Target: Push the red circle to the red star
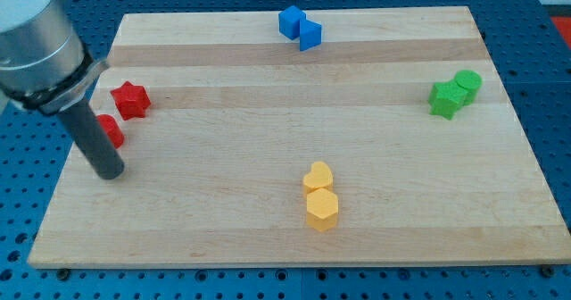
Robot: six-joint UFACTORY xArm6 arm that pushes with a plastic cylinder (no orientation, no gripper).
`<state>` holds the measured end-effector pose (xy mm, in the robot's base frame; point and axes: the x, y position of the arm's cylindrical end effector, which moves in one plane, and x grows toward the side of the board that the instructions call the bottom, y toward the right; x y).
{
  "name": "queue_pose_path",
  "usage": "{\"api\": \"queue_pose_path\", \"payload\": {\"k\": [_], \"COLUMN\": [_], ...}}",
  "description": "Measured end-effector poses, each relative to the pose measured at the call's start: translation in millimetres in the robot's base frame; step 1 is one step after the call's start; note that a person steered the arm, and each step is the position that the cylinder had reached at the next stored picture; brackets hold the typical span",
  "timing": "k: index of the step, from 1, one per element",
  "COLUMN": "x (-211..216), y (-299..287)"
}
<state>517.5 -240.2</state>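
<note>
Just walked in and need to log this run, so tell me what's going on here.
A robot arm with a dark rod is pushing blocks around a wooden board. My tip sits at the view's left, just below the red circle, which the rod partly hides. The red star lies just above and right of the circle, close by; I cannot tell whether they touch. Pairs of blue, green and yellow blocks sit elsewhere, away from the tip.
</note>
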Motion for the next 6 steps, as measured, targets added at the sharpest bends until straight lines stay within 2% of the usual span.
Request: {"api": "queue_pose_path", "payload": {"k": [1, 4, 6], "x": [-4.1, -55.7, -56.6], "y": [-15.8, -19.1, -19.1]}}
